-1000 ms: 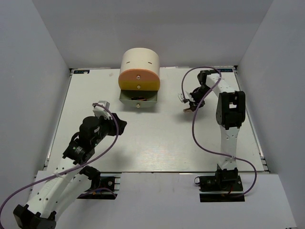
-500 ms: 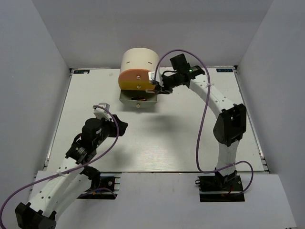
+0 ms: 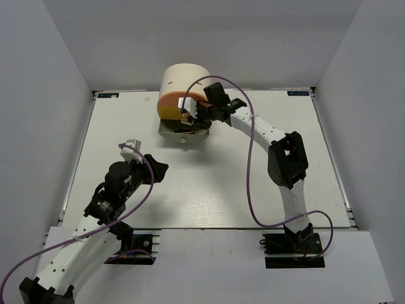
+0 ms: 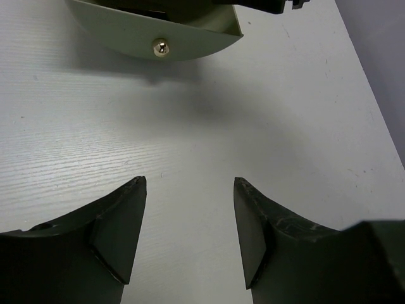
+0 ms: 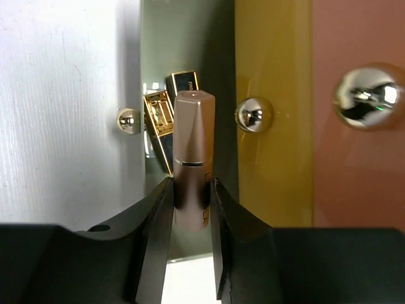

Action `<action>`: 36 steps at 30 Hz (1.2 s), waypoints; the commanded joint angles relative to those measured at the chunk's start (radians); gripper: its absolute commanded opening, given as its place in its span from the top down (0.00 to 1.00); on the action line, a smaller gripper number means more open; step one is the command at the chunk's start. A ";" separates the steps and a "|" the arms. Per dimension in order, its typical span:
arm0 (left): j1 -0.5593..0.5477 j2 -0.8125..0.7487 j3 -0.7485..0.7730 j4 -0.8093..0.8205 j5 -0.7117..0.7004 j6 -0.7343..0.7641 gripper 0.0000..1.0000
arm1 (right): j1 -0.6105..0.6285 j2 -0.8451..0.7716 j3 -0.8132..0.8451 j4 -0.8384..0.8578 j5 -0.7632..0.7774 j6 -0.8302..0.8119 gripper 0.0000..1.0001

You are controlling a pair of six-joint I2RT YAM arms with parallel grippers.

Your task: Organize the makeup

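Only your right wrist view shows the grip: the right pincer (image 5: 191, 185) is clenched on the slim pinkish stick (image 5: 193, 133), whose tip reaches over the open drawer (image 5: 183, 38) where a gold lipstick (image 5: 158, 120) lies. From above you see only that pincer at the cream box (image 3: 183, 79). A second ago it hung over the tabletop, right of its middle. The left pincer (image 4: 188, 185) stands released above bare tabletop, facing the drawer's knob (image 4: 160, 45), with wide room between the arms.

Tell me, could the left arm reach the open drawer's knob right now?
Probably yes. The left gripper is open and faces the knob with only table between; the right gripper, holding a pinkish stick, hangs above the drawer, not its front.
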 commanded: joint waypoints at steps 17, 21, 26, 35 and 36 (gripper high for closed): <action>0.002 -0.007 -0.011 0.001 -0.008 -0.014 0.32 | 0.010 -0.068 -0.005 -0.083 -0.319 -0.131 1.00; 0.002 -0.016 -0.011 -0.003 -0.010 -0.017 0.33 | 0.030 -0.068 -0.035 -0.321 -0.446 -0.391 1.00; 0.002 -0.025 -0.011 -0.009 -0.008 -0.022 0.32 | 0.056 -0.033 -0.084 -0.278 -0.293 -0.361 1.00; 0.002 -0.022 -0.003 -0.009 -0.008 -0.022 0.33 | 0.092 -0.031 -0.251 0.191 0.086 -0.091 1.00; 0.002 -0.022 -0.001 -0.014 -0.008 -0.023 0.32 | 0.093 -0.028 -0.257 0.216 0.127 -0.088 1.00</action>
